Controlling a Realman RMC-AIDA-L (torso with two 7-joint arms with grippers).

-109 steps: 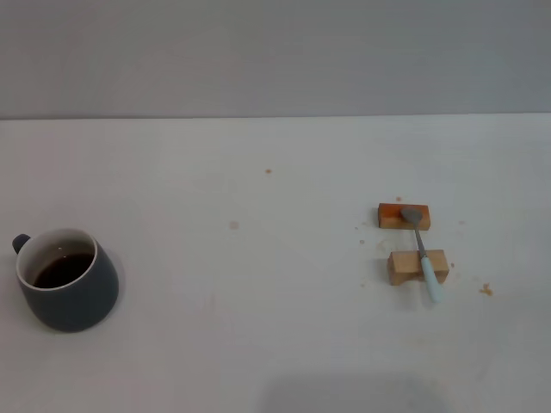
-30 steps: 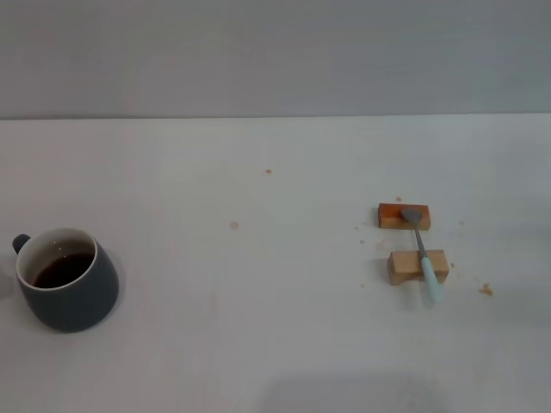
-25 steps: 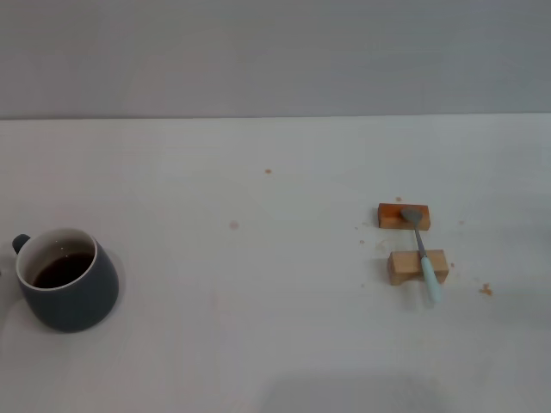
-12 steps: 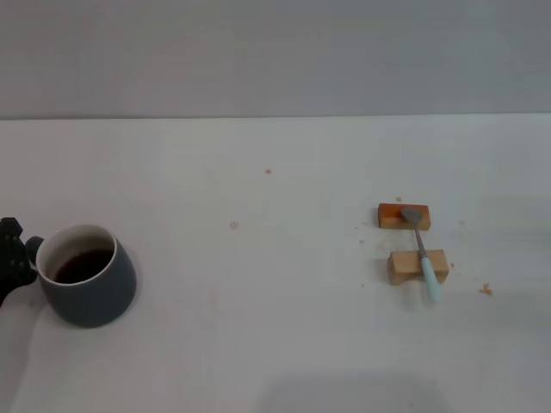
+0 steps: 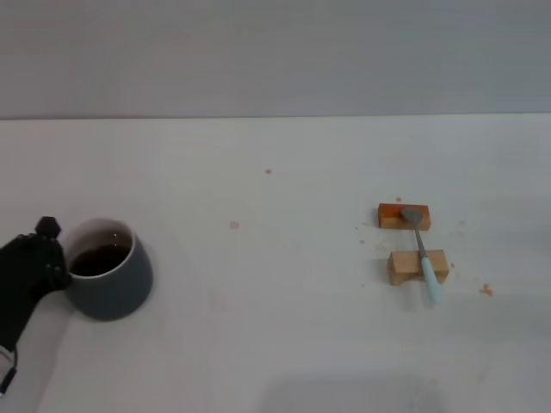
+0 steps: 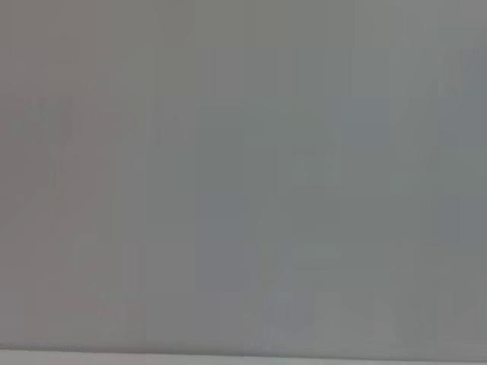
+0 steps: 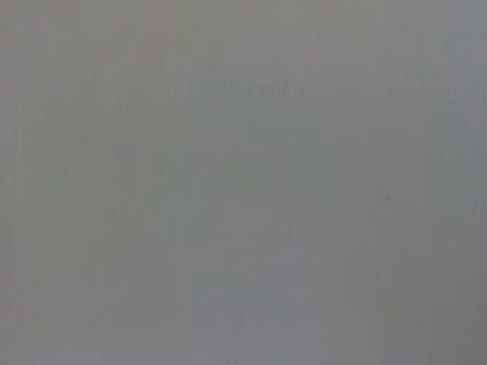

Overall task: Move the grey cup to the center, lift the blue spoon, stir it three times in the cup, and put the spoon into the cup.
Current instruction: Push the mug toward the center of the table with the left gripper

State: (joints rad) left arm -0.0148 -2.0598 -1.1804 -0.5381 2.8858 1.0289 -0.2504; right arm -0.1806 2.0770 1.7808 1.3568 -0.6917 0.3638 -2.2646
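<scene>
The grey cup [image 5: 118, 282] stands on the white table at the left in the head view, with dark liquid inside. My left gripper [image 5: 52, 263] is a black mass pressed against the cup's left side, where it hides the handle. It looks shut and empty there. The blue spoon [image 5: 423, 255] lies at the right across two small wooden blocks, its bowl on the far block and its pale handle pointing toward me. The right gripper is out of view. Both wrist views show only plain grey.
The spoon rests on two wooden blocks, a far one [image 5: 394, 217] and a near one [image 5: 406, 268]. Small brown specks [image 5: 486, 290] dot the white table [image 5: 275, 327] around them. A grey wall rises behind the table's far edge.
My left gripper has come in from the left edge to the cup's handle side. The cup has moved to the right with it. The spoon and blocks have not moved.
</scene>
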